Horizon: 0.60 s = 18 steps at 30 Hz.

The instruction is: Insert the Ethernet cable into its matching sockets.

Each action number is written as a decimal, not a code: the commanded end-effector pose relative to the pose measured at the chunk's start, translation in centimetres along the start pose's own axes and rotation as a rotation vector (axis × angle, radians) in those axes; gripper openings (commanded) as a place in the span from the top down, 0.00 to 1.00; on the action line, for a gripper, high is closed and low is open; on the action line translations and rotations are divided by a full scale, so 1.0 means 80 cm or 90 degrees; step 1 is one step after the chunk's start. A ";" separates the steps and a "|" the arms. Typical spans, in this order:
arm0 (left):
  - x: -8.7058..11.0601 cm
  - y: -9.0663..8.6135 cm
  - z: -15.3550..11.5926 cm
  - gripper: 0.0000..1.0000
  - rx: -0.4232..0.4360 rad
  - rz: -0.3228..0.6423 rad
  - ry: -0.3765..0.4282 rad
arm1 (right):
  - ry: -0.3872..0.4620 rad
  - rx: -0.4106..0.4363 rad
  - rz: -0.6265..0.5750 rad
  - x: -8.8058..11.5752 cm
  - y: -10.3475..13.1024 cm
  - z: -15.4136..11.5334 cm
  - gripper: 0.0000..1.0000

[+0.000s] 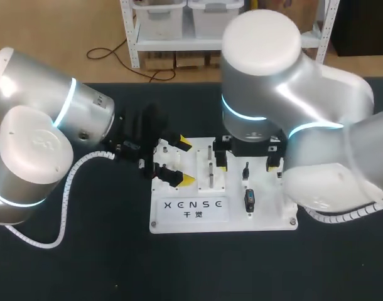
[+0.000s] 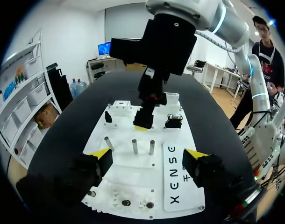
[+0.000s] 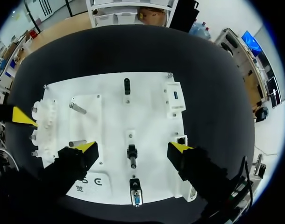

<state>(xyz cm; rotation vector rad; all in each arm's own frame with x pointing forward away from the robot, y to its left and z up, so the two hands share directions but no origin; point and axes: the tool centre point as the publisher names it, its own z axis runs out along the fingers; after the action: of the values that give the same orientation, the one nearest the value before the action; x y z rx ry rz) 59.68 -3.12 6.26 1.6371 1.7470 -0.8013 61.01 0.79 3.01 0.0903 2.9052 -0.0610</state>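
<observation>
- The right arm (image 1: 292,94) comes in from the right and bends over the far half of the white board (image 1: 267,219). In the head view its bulky wrist hides part of the board's back edge.
- The left arm (image 1: 47,125) lies low across the black table (image 1: 116,269), with its wrist at the board's left edge.
- The left gripper (image 2: 147,157) is spread wide and holds nothing. It hovers over the board's near end, with three steel pegs (image 2: 134,145) just ahead.
- The right gripper (image 3: 133,147) is also spread wide and holds nothing. It points down at the board.
- A white socket block (image 3: 174,100) sits near the board's edge.
- A small black plug (image 3: 131,154) stands below the gap between the right fingers, touching neither.
- I cannot tell which fitting is the Ethernet socket, or whether that plug belongs to the cable.
</observation>
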 end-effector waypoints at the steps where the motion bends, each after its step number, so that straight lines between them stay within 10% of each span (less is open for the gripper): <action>1: 0.000 0.001 0.001 0.00 0.001 0.000 0.002 | 0.002 -0.013 -0.009 0.002 -0.003 0.005 0.00; 7: 0.000 0.001 0.001 0.00 0.001 0.000 0.002 | 0.014 -0.024 -0.017 0.003 0.000 0.007 0.00; 13: 0.000 0.001 0.001 0.00 0.001 0.000 0.002 | 0.022 -0.033 -0.029 0.005 0.001 0.008 0.76; 18: 0.000 0.001 0.001 0.00 0.001 0.000 0.002 | 0.024 -0.035 -0.034 0.004 0.002 0.009 1.00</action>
<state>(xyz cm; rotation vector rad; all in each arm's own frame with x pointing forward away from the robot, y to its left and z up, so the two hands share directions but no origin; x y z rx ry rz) 59.68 -3.12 6.26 1.6371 1.7470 -0.8013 60.82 0.97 2.22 0.0057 2.9434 0.0120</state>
